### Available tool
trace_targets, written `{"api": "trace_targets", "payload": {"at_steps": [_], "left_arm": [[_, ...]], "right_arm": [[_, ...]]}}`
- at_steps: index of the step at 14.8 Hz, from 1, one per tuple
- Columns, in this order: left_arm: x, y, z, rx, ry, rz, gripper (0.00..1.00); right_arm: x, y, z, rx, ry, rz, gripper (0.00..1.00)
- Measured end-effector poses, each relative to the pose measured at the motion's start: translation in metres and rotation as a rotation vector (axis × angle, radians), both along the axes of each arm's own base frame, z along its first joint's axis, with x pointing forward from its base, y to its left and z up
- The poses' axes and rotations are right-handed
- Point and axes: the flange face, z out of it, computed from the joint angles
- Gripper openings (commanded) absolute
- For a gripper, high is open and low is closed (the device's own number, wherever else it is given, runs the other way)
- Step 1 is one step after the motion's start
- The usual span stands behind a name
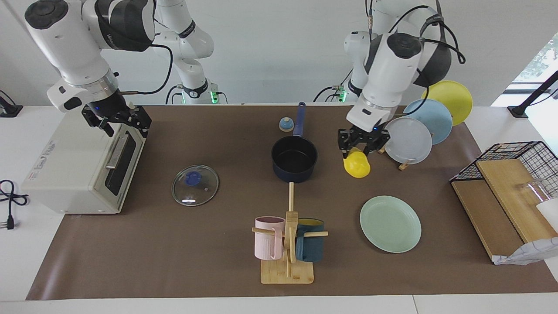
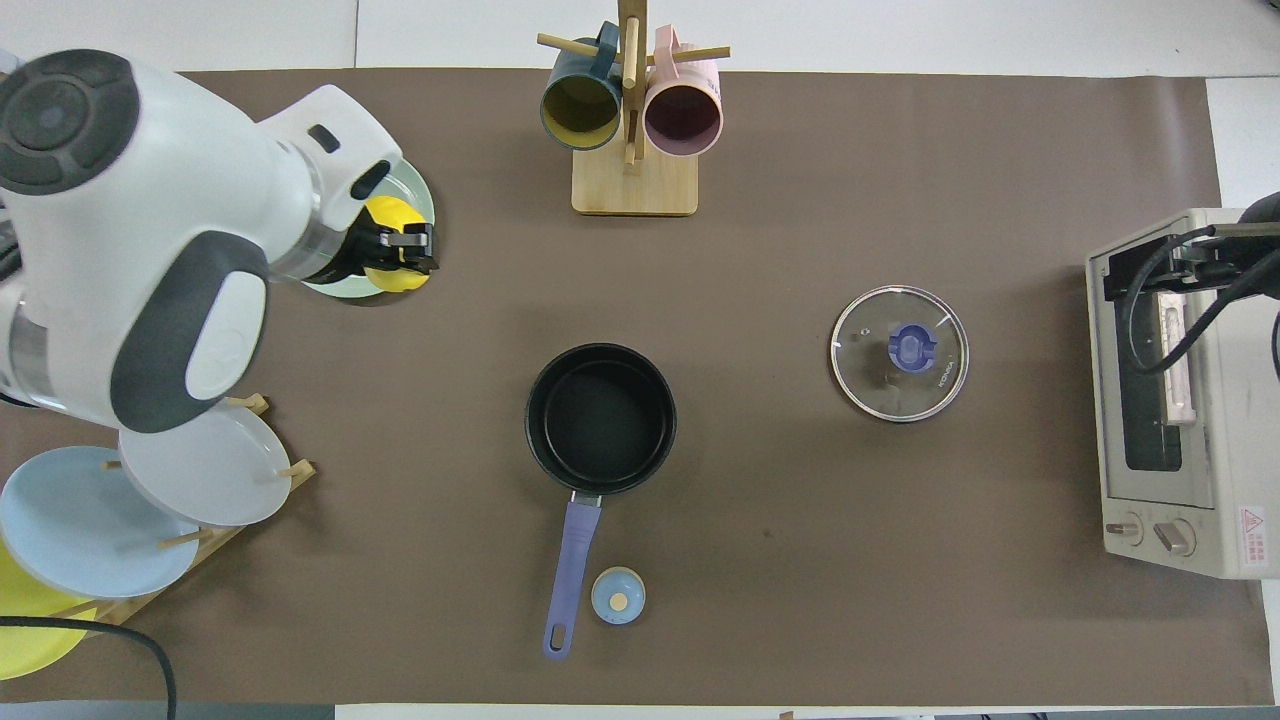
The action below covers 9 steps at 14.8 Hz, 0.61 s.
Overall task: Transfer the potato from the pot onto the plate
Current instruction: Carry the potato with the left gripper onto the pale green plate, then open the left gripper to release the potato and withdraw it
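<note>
My left gripper (image 1: 360, 151) is shut on the yellow potato (image 1: 357, 166) and holds it in the air over the brown mat, between the pot and the plate rack. In the overhead view the gripper (image 2: 408, 250) and potato (image 2: 390, 216) overlap the rim of the mint-green plate (image 2: 424, 198). That plate (image 1: 390, 223) lies flat and bare on the mat. The navy pot (image 1: 294, 158) stands mid-table, its black inside bare (image 2: 600, 418), its blue handle pointing toward the robots. My right gripper (image 1: 117, 121) is open and waits over the toaster oven.
A glass lid (image 1: 195, 185) lies flat beside the pot. A mug rack (image 1: 287, 244) with a pink and a teal mug stands farther out. A plate rack (image 1: 409, 140) is next to my left gripper. A toaster oven (image 1: 83, 165), a small blue dome (image 1: 286, 124) and a wire basket (image 1: 510, 170) are also here.
</note>
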Motion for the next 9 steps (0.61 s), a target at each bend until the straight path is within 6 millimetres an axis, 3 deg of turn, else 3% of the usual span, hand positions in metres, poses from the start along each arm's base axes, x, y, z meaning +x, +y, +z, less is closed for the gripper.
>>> {"api": "trace_targets", "payload": {"at_steps": [4,6,9], "left_arm": [[0.039,0.081,-0.011,-0.022,-0.041,0.007,0.0],[0.053,0.1,-0.028,-0.025,-0.059,0.011,0.0],[0.075,0.107,-0.079,-0.026,-0.066,0.018,0.0]], "right_arm": [[0.0,0.0,0.0,0.0,0.0,0.0,1.0],[0.0,0.0,0.0,0.0,0.0,0.0,1.0],[0.0,0.0,0.0,0.0,0.001,0.0,1.0]]}}
